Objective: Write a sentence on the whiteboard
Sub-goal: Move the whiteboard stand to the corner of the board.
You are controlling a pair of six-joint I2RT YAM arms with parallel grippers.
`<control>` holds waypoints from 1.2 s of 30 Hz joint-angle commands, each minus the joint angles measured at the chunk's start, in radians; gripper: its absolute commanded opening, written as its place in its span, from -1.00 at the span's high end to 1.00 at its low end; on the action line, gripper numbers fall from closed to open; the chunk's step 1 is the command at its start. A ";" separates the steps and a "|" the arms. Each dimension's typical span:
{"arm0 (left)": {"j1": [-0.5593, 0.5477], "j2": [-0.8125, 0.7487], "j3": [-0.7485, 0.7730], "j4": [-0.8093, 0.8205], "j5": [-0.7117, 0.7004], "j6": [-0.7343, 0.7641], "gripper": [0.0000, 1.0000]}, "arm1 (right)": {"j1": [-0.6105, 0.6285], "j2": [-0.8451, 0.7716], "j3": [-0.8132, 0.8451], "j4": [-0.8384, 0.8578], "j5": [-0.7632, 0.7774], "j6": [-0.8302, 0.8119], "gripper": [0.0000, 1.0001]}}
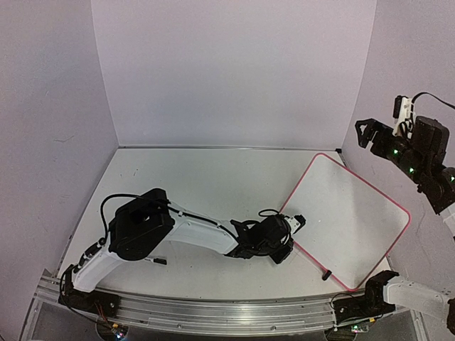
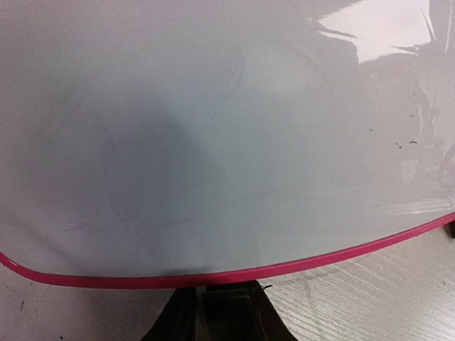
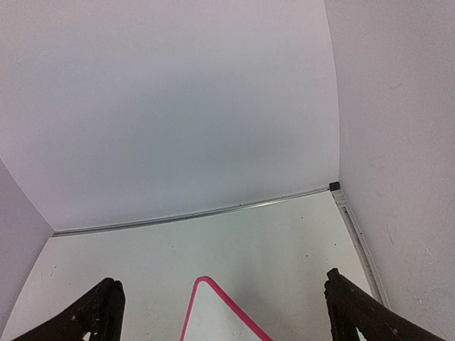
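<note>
Pink-framed whiteboard [image 1: 348, 213] lies blank on the desk [image 1: 192, 177], right of frame. Left gripper [image 1: 288, 234] meets its left edge, grip unclear. Right gripper [image 3: 222, 284] gapes, raised upper right. Any shove there may skid it.

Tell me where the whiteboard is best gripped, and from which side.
I would pinch the whiteboard by its thin pink frame on the edge nearest the left gripper, coming low from that side. The board lies nearly flat, so only its rim fits between fingers, and that gripper is right there.
</note>
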 commanded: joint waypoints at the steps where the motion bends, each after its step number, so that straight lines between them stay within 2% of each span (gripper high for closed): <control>1: 0.002 0.013 -0.028 0.035 -0.048 0.031 0.67 | -0.003 0.007 -0.002 0.024 -0.012 0.012 -0.97; 10: 0.002 -0.028 -0.146 0.112 -0.149 0.056 1.00 | -0.003 0.026 -0.005 0.024 -0.025 0.015 -0.97; 18: 0.028 -0.076 -0.266 0.144 -0.275 0.037 1.00 | -0.003 0.050 0.004 0.024 -0.044 0.013 -0.97; 29: 0.172 -0.287 -0.584 0.253 -0.453 -0.093 1.00 | -0.002 0.125 0.015 0.022 -0.113 0.001 -0.97; 36: 0.278 -0.409 -0.759 0.261 -0.570 -0.205 1.00 | -0.003 0.216 0.026 0.022 -0.245 -0.006 -0.97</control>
